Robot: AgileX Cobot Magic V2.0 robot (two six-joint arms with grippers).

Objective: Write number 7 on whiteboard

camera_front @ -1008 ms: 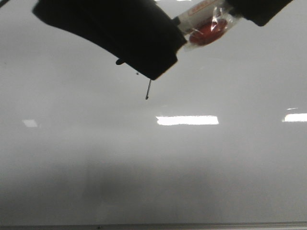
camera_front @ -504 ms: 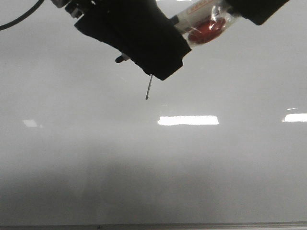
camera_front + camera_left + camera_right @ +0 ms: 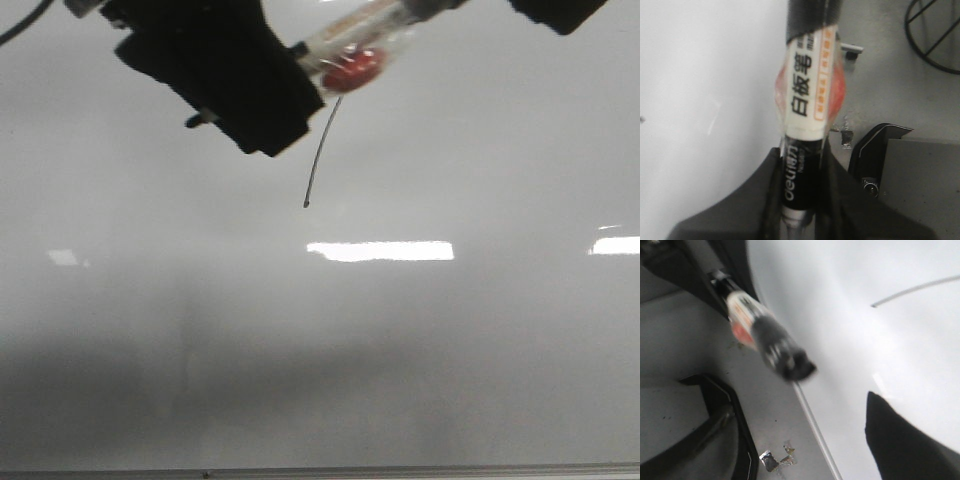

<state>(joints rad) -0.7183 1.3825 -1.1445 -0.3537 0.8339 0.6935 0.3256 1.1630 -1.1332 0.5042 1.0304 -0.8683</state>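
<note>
1. While the front view gives the widest look at the whiteboard (image 3: pixel 420 340), it shows the left end effector (image 3: pixel 225 75) only as a dark, blurred block at the top, with a marker (image 3: pixel 365 35) sticking out of its right side; a red blob (image 3: pixel 350 70) sits against the marker's clear wrap.
2. From that view the number 7 (image 3: pixel 320 150) appears only as a thin, curved black stroke running down from beside the marker to a point above a bright glare patch (image 3: pixel 380 250); a top stroke cannot be made out.
3. Seen from the left wrist, the marker (image 3: pixel 807 100) is clamped between the left end effector's fingers (image 3: pixel 850 200), its white label with Chinese characters and an orange band readable, which the front view does not resolve.
4. Only the right wrist view shows the marker (image 3: pixel 767 337) from the side, blurred, and the stroke (image 3: pixel 915 290) as a grey line on the whiteboard (image 3: pixel 840 315).
5. Of the right end effector, two dark, blurred fingers show there, set wide apart with nothing between them, and a dark corner (image 3: pixel 560 12) in the front view.
</note>
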